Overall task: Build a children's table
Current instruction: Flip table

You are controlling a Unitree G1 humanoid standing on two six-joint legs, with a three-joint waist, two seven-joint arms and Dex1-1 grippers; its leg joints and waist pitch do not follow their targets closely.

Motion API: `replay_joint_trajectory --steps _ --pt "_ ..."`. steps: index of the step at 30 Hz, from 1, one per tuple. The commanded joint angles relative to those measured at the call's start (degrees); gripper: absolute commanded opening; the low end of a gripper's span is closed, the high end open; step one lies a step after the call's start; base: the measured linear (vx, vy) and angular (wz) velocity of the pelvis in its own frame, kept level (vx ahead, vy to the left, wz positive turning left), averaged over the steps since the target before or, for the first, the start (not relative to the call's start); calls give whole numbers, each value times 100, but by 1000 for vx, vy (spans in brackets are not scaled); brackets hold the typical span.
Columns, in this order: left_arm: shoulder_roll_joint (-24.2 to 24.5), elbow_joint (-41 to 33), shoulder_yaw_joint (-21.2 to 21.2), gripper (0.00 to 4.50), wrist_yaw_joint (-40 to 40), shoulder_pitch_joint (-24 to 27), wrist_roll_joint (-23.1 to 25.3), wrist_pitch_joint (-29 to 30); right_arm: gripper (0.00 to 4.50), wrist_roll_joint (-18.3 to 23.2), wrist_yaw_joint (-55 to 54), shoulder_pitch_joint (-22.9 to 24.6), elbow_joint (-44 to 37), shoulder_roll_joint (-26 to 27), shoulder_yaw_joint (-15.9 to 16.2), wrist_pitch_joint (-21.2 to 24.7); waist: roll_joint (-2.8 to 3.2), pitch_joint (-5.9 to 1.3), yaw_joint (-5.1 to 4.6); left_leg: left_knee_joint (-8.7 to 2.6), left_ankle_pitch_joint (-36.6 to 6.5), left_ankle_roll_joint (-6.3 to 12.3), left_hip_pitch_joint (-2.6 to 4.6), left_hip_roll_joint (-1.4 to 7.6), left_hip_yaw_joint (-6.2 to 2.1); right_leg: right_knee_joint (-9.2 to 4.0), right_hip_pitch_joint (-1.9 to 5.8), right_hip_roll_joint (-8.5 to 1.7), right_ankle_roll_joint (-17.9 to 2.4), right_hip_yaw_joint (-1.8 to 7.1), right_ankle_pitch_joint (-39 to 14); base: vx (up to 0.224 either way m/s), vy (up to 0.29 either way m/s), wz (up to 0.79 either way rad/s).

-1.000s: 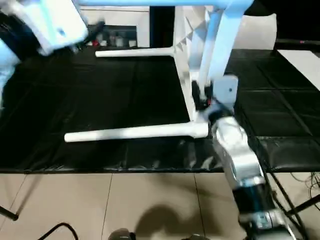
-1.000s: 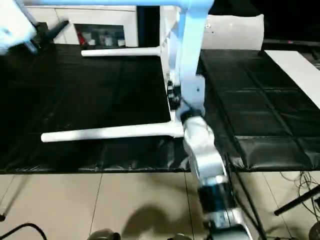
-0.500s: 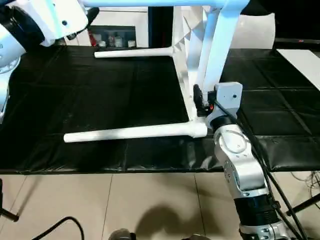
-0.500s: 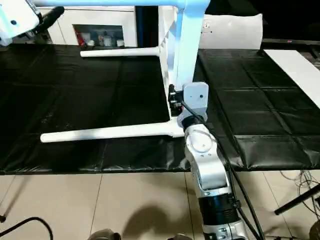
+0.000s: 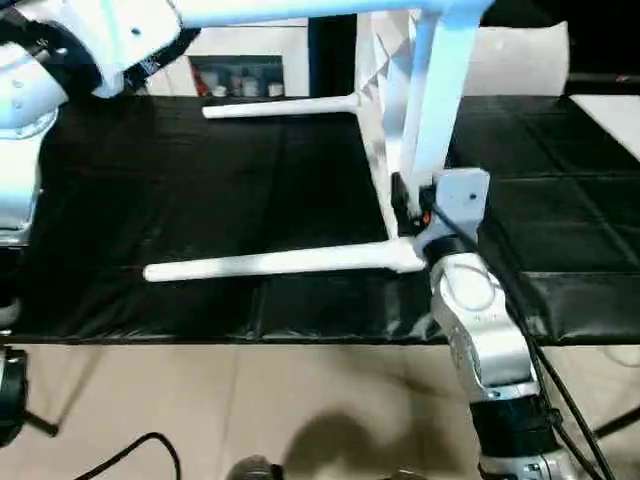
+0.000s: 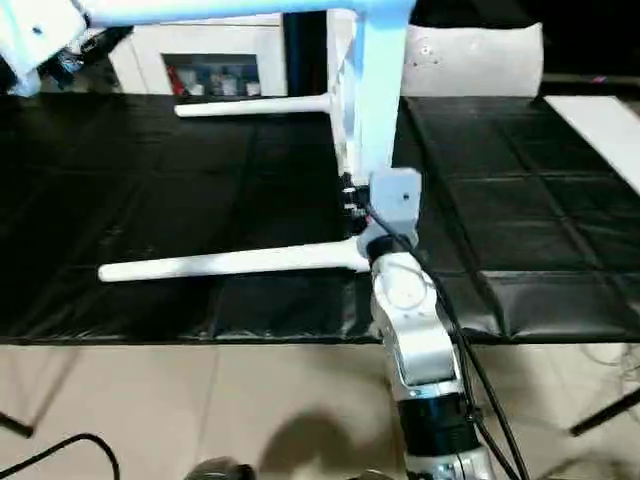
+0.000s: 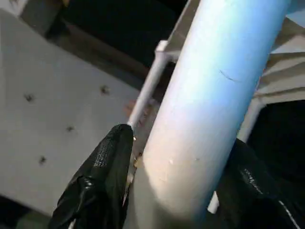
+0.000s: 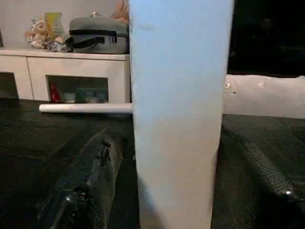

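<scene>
Home-ish rm: white cabinet (image 8: pixel 71 71), soft toys (image 8: pixel 40 36), bag (image 8: pixel 97 33).

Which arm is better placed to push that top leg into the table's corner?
Left. The left gripper clasps the top leg near its free end, while the right gripper sits low against the upright edge of the tabletop.

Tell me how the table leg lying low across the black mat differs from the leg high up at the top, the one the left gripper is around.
The near leg runs level just above the black mat, untouched along its length. The top leg runs level high in the air, with the left gripper around it, a black finger on each side. The near leg shows its free end; the top leg's end sits in the gripper. Both are long white tubes joined to the tabletop, which stands on edge.
</scene>
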Motion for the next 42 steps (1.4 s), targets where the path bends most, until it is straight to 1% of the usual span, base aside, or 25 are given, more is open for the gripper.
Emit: replay_joint_trajectory --steps 1,2,4,5,8,12,14,16,18,19,20,21,22,24,25,27,31,32,34,36,38,39,40,41,42 --pt "-406 169 686 228 297 -136 -990 617 312 -67 -15 -18 -178 0 -6 -72 -57 -379 -8 -402 -1407 -279 99 204 -118 -508 210 -446 -706 327 -1731 0 0 0" --pt "-635 125 910 228 491 -208 -1157 945 312 -60 25 -68 -282 -27 -19 -268 -38 -396 0 -389 -1294 -241 92 200 -111 -518 220 -448 -667 325 -1743 0 0 0" --pt "-701 103 975 228 527 -228 -1183 1041 312 -60 34 -83 -324 -34 -26 -344 -38 -408 24 -377 -1183 -214 88 204 -108 -509 221 -441 -640 322 -1664 0 0 0" --pt "-819 61 1100 228 594 -232 -1275 1113 312 9 58 -102 -481 -17 -84 -656 -18 -427 46 -364 -1032 -164 71 202 -101 -486 223 -438 -638 318 -1469 0 0 0" --pt "-881 0 1180 228 587 -218 -1321 1130 312 125 77 -41 -702 22 -180 -1081 -3 -442 53 -354 -929 -103 57 196 -100 -466 225 -432 -659 304 -1307 0 0 0" --pt "-915 -129 1414 228 603 69 -1461 809 312 301 178 293 -1048 25 -278 -1430 -3 -445 71 -357 -901 -38 42 200 -101 -461 226 -420 -668 289 -1202 0 0 0" --pt "-998 -152 1665 227 632 334 -1467 556 345 638 515 659 -1228 9 -267 -1571 1 -456 48 -363 -941 8 23 208 -111 -462 254 -418 -655 281 -1030 0 0 0" --pt "-1034 -158 1726 227 605 379 -1465 478 345 726 611 732 -1253 13 -259 -1583 -4 -454 26 -371 -972 11 18 207 -117 -460 253 -411 -653 277 -1009 0 0 0" --pt "-1220 -184 1975 227 704 530 -1592 382 371 1049 743 994 -1300 81 -381 -1591 -108 -435 11 -375 -1050 65 41 214 -96 -489 242 -414 -664 285 -1118 0 0 0" --pt "-1223 -183 1979 227 706 540 -1595 366 384 1067 744 1006 -1301 85 -391 -1591 -91 -436 19 -378 -1049 76 40 210 -98 -487 245 -423 -660 286 -1187 0 0 0" --pt "-1254 -163 2036 227 734 689 -1638 127 391 1336 758 1192 -1300 147 -553 -1583 -77 -433 20 -378 -1079 92 43 210 -97 -507 236 -435 -642 289 -1314 0 0 0" --pt "-1256 -153 2041 227 706 751 -1696 -19 394 1482 763 1258 -1285 182 -635 -1531 -133 -420 33 -387 -1104 92 51 220 -94 -521 230 -433 -583 292 -1456 0 0 0" --pt "-1296 -156 2087 227 729 797 -1763 -74 401 1658 786 1295 -1234 214 -728 -1426 -112 -425 39 -391 -1111 90 52 221 -102 -520 227 -444 -582 292 -1492 0 0 0" --pt "-1340 -149 2143 227 789 837 -1805 -93 413 1939 891 1277 -1098 241 -835 -1243 -111 -422 21 -409 -1183 72 66 232 -106 -517 208 -419 -606 281 -1493 0 0 0" --pt "-1364 -136 2144 227 755 906 -1832 -183 426 2300 1110 1193 -868 242 -940 -1028 -108 -415 10 -408 -1276 79 76 229 -106 -522 201 -418 -628 287 -1508 0 0 0" --pt "-1439 -103 2161 227 661 959 -1892 -301 447 2641 1494 953 -475 177 -1016 -884 -107 -416 11 -408 -1345 60 68 226 -110 -537 213 -440 -641 288 -1594 0 0 0" --pt "-1463 97 2131 227 521 1027 -1849 -554 450 2734 2036 172 668 11 -1153 -909 -119 -412 10 -389 -1313 29 83 220 -97 -559 207 -454 -738 289 -1721 0 0 0" --pt "-1492 155 2137 227 499 1030 -1898 -616 450 2840 2252 -75 1002 -20 -1202 -914 -113 -421 19 -379 -1260 45 79 224 -94 -547 211 -456 -772 295 -1646 0 0 0" --pt "-1499 219 2122 226 453 1048 -1920 -691 450 3084 2605 -362 1306 -37 -1266 -779 -141 -436 41 -378 -1114 89 71 240 -88 -521 230 -454 -812 295 -1409 0 0 0" --pt "-1499 334 2101 225 372 1081 -1938 -771 450 3209 3031 -781 1782 -107 -1289 -737 -126 -452 35 -369 -976 143 58 242 -92 -481 240 -446 -932 274 -1110 0 0 0" --pt "-1497 415 2083 225 311 1111 -1950 -824 450 3198 3263 -1012 2083 -167 -1269 -772 -127 -468 51 -360 -861 162 65 252 -82 -450 245 -448 -1005 267 -896 0 0 0" --pt "-1508 473 2077 224 296 1145 -1949 -854 450 3206 3379 -1154 2229 -188 -1263 -794 -148 -477 46 -348 -802 197 55 244 -73 -434 253 -449 -1060 261 -744 0 0 0" --pt "-1522 531 2074 224 294 1176 -1946 -885 450 3231 3478 -1256 2305 -196 -1259 -799 -152 -473 43 -349 -759 213 42 240 -74 -424 262 -450 -1079 258 -707 0 0 0" --pt "-1546 613 2072 223 310 1216 -1930 -943 450 3297 3629 -1322 2285 -197 -1248 -765 -186 -473 63 -345 -699 254 41 237 -65 -421 270 -463 -1084 257 -698 0 0 0" --pt "-1551 646 2066 222 322 1242 -1912 -957 450 3314 3695 -1326 2231 -198 -1232 -769 -181 -469 74 -340 -686 291 45 246 -61 -429 260 -471 -1063 260 -714 0 0 0"
